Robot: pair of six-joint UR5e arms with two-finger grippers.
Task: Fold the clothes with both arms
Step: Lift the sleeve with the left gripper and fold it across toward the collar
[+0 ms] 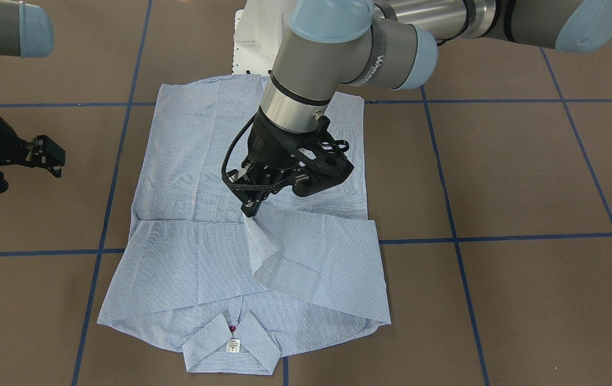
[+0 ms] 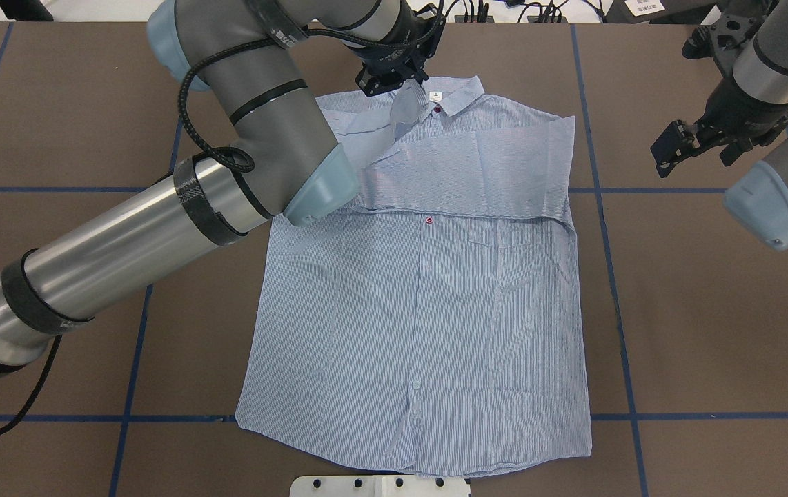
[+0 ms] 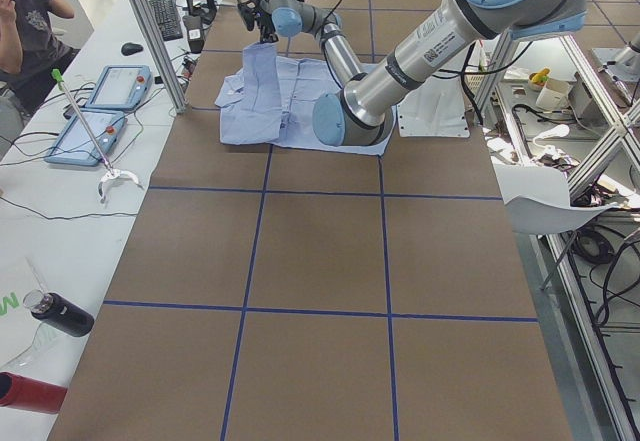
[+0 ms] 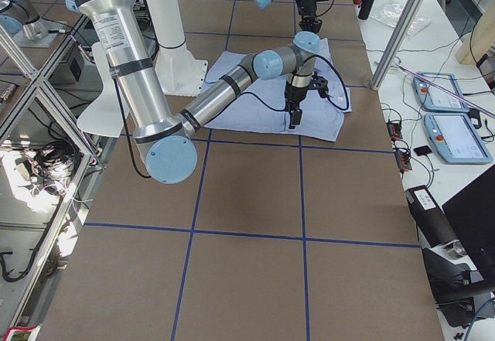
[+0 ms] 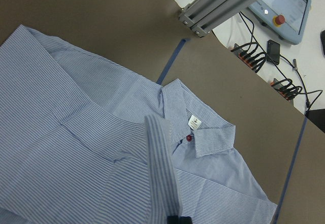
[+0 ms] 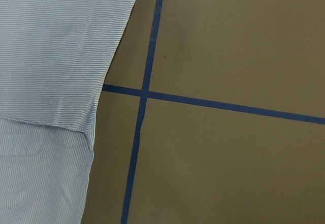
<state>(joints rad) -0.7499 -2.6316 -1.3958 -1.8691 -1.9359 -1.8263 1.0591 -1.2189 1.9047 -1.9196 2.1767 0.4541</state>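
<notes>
The left black two-finger gripper [image 2: 402, 83], on its silver-grey tubular arm, hangs just left of the collar [image 2: 459, 93]. Its jaws pinch a lifted sleeve end of the light blue-and-white striped button-up shirt [image 2: 428, 310], which lies flat on the brown table [image 2: 711, 310]. Right of the shirt, the right black two-finger gripper [image 2: 670, 146] hangs with jaws parted and empty.

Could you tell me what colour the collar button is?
Dark red button, clearest in the left wrist view.

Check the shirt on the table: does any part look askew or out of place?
Yes. One sleeve end stands up off the shirt near the collar, twisted, pinched in the left gripper; the rest lies fairly flat.
</notes>
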